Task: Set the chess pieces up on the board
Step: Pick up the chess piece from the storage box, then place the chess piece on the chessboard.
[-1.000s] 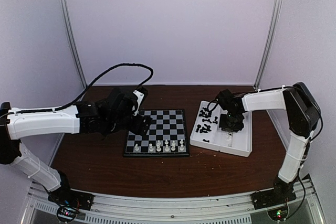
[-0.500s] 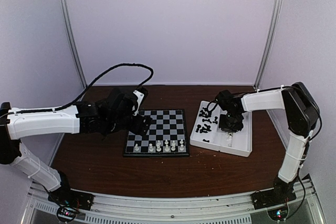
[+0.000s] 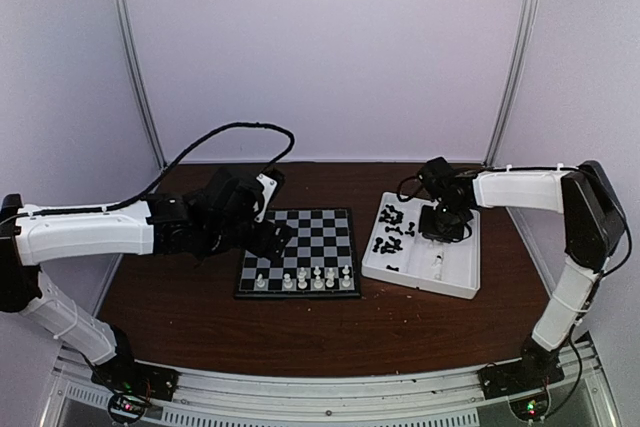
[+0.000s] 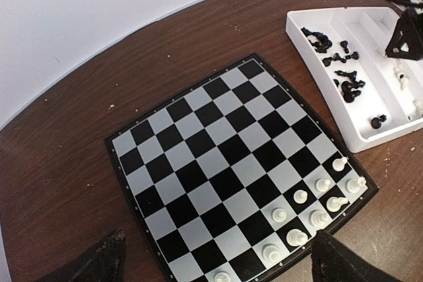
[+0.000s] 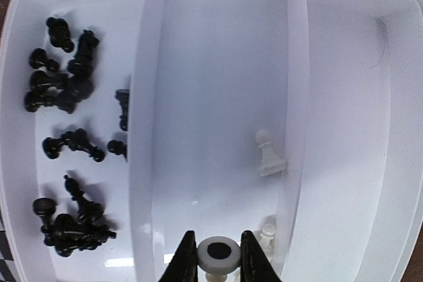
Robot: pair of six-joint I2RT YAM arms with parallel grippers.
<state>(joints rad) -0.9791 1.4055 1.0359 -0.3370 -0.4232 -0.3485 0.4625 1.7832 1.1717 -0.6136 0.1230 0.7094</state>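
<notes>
The right tool [image 5: 219,261] is clamped on a white piece [image 5: 219,253] over the middle compartment of the white tray [image 5: 147,97]. The piece's round base with its dark centre faces the wrist camera, so it seems not to sit upright in the grip. The job in hand looks like carrying it to the board [image 4: 198,163], which lies on the tabletop [image 3: 300,332] just left of the tray. White chess pieces [image 4: 301,197] already stand in the board's two near rows. A clean lift should go straight up, clear of the divider and of the loose white pawn [image 5: 269,156] and the small white figure [image 5: 268,232] just beside the tool. The black pieces [image 5: 66,90] heaped in the neighbouring compartment are best left undisturbed. Before lowering, the wrist probably has to turn so the base meets a free square flat, coming in from above so the standing neighbours are not toppled. The left tool [image 3: 265,237] hovers at the board's left side, fingers wide apart and holding nothing; it should stay out of the crossing path.
</notes>
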